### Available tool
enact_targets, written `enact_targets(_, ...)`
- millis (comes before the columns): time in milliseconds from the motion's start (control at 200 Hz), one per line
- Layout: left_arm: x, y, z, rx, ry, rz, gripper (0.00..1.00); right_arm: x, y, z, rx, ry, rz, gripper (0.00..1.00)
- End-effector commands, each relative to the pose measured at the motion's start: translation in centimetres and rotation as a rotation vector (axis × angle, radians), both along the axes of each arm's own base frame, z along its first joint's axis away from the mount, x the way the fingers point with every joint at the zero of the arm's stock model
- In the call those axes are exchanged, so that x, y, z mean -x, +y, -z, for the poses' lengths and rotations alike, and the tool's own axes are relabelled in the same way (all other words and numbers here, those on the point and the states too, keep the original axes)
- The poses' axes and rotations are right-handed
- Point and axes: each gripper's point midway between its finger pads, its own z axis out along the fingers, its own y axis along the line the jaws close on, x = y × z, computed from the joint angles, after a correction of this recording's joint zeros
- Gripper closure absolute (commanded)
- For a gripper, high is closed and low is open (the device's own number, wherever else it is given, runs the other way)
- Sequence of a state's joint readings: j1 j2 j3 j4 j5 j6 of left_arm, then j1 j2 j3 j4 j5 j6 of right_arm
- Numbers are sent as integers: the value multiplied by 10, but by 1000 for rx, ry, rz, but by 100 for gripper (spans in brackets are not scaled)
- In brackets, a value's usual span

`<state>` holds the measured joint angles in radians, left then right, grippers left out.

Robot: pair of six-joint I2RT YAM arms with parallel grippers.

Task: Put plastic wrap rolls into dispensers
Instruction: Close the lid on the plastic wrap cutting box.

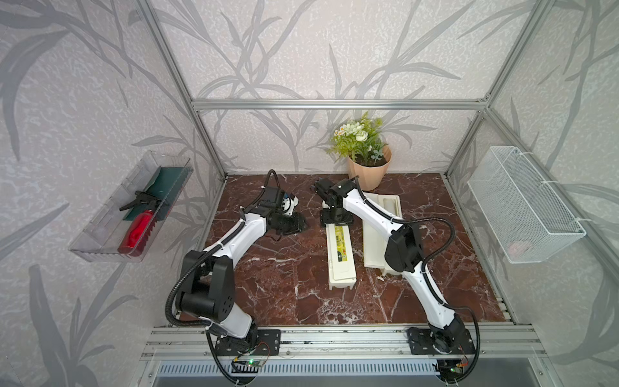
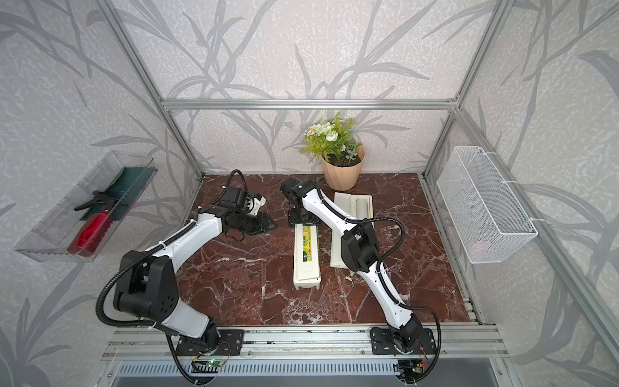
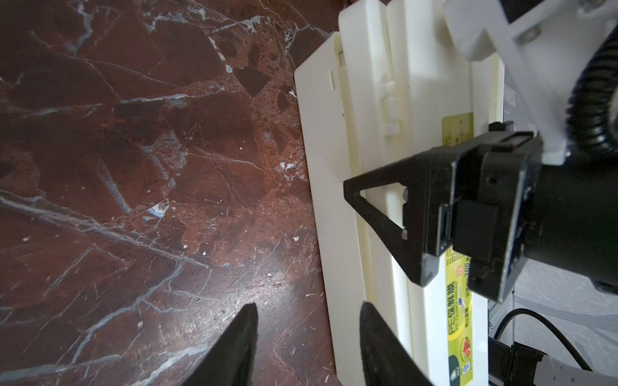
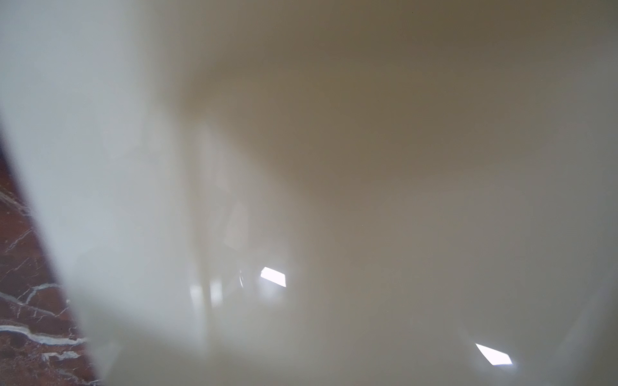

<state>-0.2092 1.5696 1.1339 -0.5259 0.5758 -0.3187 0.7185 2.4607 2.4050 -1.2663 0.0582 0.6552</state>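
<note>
In both top views the closed dispenser (image 1: 341, 268) with the yellow-green label (image 1: 342, 244) lies mid-frame on the marble desk (image 1: 274, 268), its long axis running bottom to top. Just to its right and parallel, the open dispenser (image 1: 374, 248) holds 1 plastic wrap roll (image 1: 389, 205) lengthwise. The right gripper (image 1: 336, 219) straddles the closed dispenser's upper end with its jaws wide; whether it is clamping, I cannot tell. The left gripper (image 3: 307, 304) is half open and empty.

Red-brown marble tabletop (image 1: 274, 268) bearing, right of centre, a closed labelled dispenser (image 1: 341, 264) lying lengthwise from near to far, an open dispenser (image 1: 375, 249) parallel and just beside it on the right, and a potted plant (image 1: 367, 174) at the far edge.
</note>
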Motion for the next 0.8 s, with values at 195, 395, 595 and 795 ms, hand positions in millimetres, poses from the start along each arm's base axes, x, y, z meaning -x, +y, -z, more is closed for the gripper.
enact_targets(195,1,-2,2,31,18,-2,49,0,5,13,12,24,32,0)
enact_targets(395,12,-12,-1,88,36,30,49,-2,1,8,33,-7,28,0)
enact_targets(595,30,-31,7,217,92,51,50,-5,-5,-9,49,-48,10,0)
enact_targets(795,42,-52,11,258,115,112,49,-7,-1,-26,6,-84,-7,0)
